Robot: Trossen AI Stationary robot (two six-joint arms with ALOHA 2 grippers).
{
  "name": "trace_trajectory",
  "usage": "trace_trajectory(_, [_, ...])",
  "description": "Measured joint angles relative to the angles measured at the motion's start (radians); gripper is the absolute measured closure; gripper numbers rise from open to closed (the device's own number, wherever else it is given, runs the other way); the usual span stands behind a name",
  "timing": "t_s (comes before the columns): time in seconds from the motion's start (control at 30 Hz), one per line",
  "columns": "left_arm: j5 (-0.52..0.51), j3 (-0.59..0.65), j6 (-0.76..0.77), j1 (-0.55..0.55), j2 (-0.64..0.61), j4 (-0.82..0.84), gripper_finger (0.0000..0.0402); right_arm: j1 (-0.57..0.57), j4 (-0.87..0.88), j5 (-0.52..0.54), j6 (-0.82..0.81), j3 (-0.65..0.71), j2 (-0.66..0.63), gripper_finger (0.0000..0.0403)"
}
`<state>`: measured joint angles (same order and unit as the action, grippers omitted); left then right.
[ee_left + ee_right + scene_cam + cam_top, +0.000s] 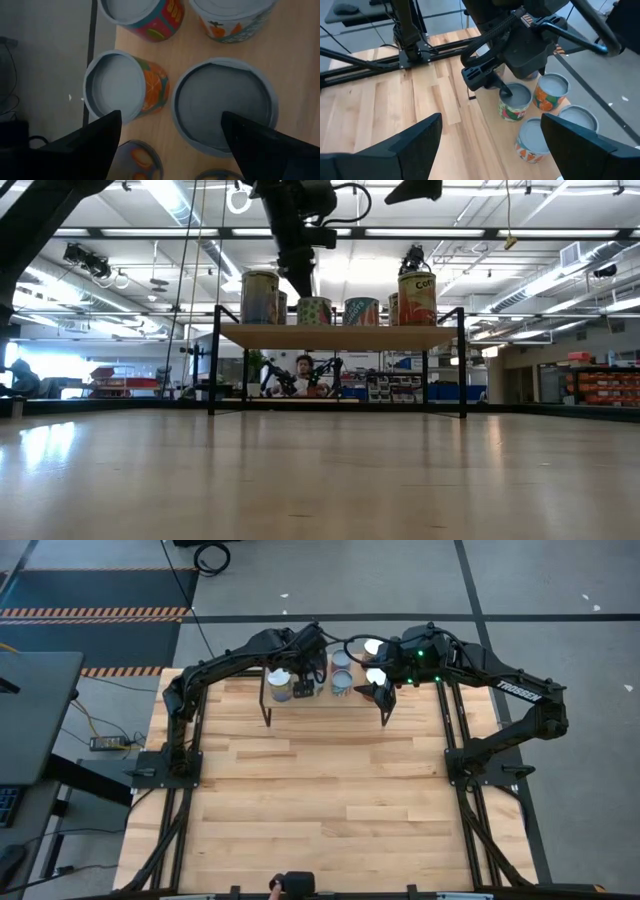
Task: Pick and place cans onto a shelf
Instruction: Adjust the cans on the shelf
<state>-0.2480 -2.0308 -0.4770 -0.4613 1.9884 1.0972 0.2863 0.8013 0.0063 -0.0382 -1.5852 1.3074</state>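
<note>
Several cans (pixel 313 311) upright on shelf (pixel 340 336), axes vertical

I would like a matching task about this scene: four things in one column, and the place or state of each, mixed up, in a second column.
Column A
1. left gripper
2. right gripper
3. cans
4. person

Column B
a. standing on the shelf
b. open, above the shelf's right end
c. in the room beyond the table
d. open, just above one can

Pairs: 1-d, 2-b, 3-a, 4-c
</note>
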Motion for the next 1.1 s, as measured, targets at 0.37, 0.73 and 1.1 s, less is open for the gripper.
trace_trajectory(0.37, [-0.007, 0.000, 0.019, 0.000, 0.000, -0.004, 0.0054, 0.000, 0.005, -0.007, -0.041, 0.000, 0.000, 0.0056])
trace_trajectory(0.73, [0.209, -0.001, 0.117, -0.035, -0.143, 0.008, 0.0073, 0.087, -0.089, -0.130, -0.007, 0.021, -0.022, 0.0056])
trace_trajectory(1.1, [0.655, 0.199, 0.276, -0.091, -0.397, -0.216, 0.0222, 0.079, -0.437, -0.242, -0.072, 0.221, -0.149, 0.0169])
